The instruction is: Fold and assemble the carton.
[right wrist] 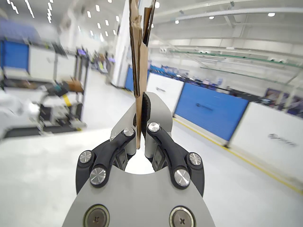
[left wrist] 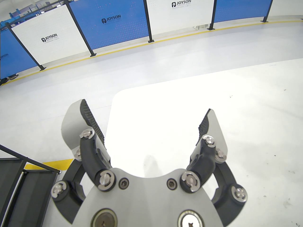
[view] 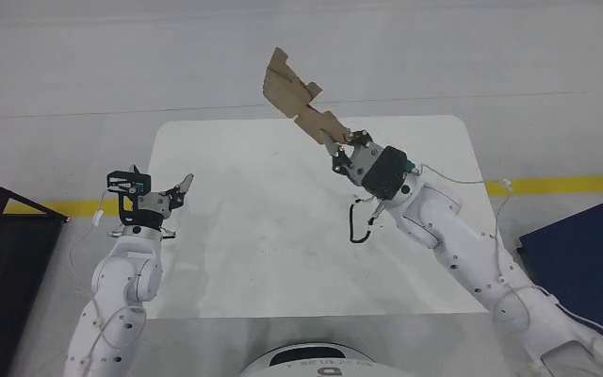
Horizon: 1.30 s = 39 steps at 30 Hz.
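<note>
A flat brown cardboard carton point(view: 297, 97) hangs in the air over the table's far edge, stretching up and away past it. My right gripper point(view: 333, 144) is shut on the carton's near end. In the right wrist view the carton point(right wrist: 137, 55) runs edge-on between the clamped fingers point(right wrist: 146, 105), with its layers parting a little farther out. My left gripper point(view: 181, 186) stands open over the table's left edge, with nothing between its fingers point(left wrist: 91, 121).
The white table point(view: 273, 245) carries nothing else. A dark rack point(view: 24, 254) stands left of the table and a blue panel point(view: 565, 259) to its right. A yellow floor line point(view: 556, 184) runs behind both.
</note>
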Motion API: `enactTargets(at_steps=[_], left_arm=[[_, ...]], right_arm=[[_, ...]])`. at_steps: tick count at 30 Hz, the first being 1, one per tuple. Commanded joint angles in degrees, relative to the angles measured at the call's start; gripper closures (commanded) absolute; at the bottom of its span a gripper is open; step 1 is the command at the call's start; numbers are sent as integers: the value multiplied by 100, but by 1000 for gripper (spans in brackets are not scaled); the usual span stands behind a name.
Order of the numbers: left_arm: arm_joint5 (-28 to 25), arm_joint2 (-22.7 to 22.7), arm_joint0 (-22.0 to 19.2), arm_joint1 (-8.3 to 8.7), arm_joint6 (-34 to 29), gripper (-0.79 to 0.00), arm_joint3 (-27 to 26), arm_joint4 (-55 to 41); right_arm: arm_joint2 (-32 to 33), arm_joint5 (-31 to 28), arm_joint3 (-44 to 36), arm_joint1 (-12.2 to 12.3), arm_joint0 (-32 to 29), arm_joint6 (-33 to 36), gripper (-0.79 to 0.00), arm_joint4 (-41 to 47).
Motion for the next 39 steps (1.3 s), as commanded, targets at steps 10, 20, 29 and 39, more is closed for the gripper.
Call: enactTargets(at_steps=[10, 20, 29, 39], left_arm=[[0, 0, 0, 0, 0, -785, 0, 0], [0, 0, 0, 0, 0, -785, 0, 0], [0, 0, 0, 0, 0, -785, 0, 0], [0, 0, 0, 0, 0, -785, 0, 0]], right_arm=[[-437, 1738, -1279, 22, -348, 2399, 0, -6725], [-363, 2461, -1119, -101, -531, 2290, 0, -7374], [-21, 2622, -863, -262, -644, 1054, 0, -3286], [344, -1273, 895, -593, -423, -2865, 0, 4084]])
